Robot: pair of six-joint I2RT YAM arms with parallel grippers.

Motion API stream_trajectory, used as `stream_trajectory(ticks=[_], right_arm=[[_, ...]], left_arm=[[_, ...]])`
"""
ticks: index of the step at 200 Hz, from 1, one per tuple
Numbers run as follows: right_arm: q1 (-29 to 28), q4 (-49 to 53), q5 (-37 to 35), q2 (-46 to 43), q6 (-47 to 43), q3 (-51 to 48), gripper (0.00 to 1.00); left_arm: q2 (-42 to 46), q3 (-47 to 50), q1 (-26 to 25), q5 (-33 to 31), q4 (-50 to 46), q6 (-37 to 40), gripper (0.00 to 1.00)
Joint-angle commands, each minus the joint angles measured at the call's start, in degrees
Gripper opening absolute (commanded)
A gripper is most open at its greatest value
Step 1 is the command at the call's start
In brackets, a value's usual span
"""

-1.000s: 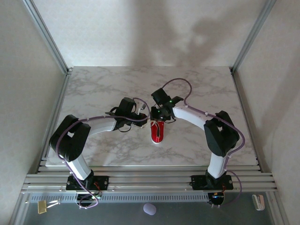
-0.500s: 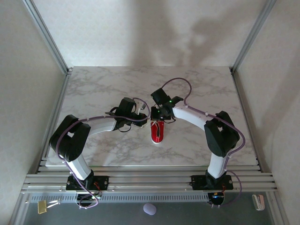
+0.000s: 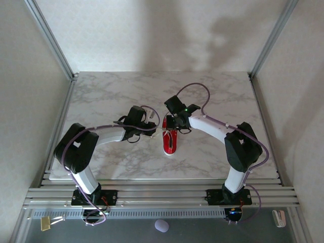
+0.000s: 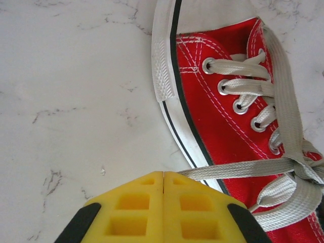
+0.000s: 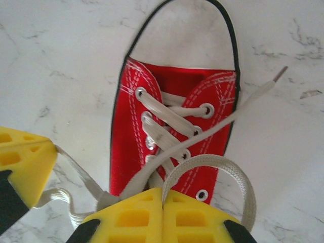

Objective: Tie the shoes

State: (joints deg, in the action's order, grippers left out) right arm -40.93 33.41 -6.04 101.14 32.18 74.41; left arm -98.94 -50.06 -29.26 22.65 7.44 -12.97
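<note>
A small red canvas shoe (image 3: 170,143) lies flat near the middle of a white marble-patterned table (image 3: 111,96), its white rubber toe pointing away from the arm bases. The left arm (image 3: 109,134) bends in from the shoe's left and the right arm (image 3: 212,124) curves in from its right, both low. The left gripper (image 3: 156,130) sits just beside the shoe's left edge. Its blocky yellow fingers (image 4: 197,212) are pressed together, pinching a flat woven white lace (image 4: 238,168) that runs taut across to the shoe's knot. The right gripper (image 3: 171,127) hangs over the shoe's laced front, its yellow fingers also pressed together. It seems to pinch the base of a lace loop (image 5: 243,177), though the contact is partly hidden. Silver eyelets and white stitching line the canvas.
</note>
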Motion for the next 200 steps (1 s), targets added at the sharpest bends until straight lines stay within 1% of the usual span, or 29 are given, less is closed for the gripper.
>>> stream_trajectory(ticks=[1,19,45,57,88,129,182,200], right_arm=[[-0.47,2.6,-3.24,-2.27,-0.54,-0.98,0.0],[-0.47,2.7,-3.66,-2.59,-0.69,-1.3,0.0],[-0.47,-0.51,-0.66,-3.62,-1.44,-2.38,0.0],[-0.45,-1.15,-0.02,-3.85,-1.58,-2.22,0.0],[-0.47,0.04,-3.31,-5.57,-1.6,-1.95,0.0],[-0.47,0.34,-6.2,-8.63,-2.03,-2.86,0.0],[-0.46,1.48,-7.67,-9.21,-2.35,-2.97,0.0],[-0.42,0.37,-5.76,-8.97,-2.74,-2.97,0.0]], left_arm=[[-0.92,0.23,0.55,-2.13,-1.2,-1.05,0.0],[-1.1,0.05,0.69,-1.38,-1.21,-1.0,0.0],[-0.76,0.23,0.69,1.15,-0.35,-0.57,0.0],[-0.59,0.21,0.6,1.19,-0.32,-0.56,0.0],[-0.72,0.05,0.69,-1.46,-1.36,-0.74,0.0],[-0.89,0.23,0.78,-1.53,-1.03,-1.0,0.0],[-0.87,-0.01,0.78,-1.68,-1.44,-0.85,0.0],[-0.8,0.18,0.78,-0.28,-0.88,-0.91,0.0]])
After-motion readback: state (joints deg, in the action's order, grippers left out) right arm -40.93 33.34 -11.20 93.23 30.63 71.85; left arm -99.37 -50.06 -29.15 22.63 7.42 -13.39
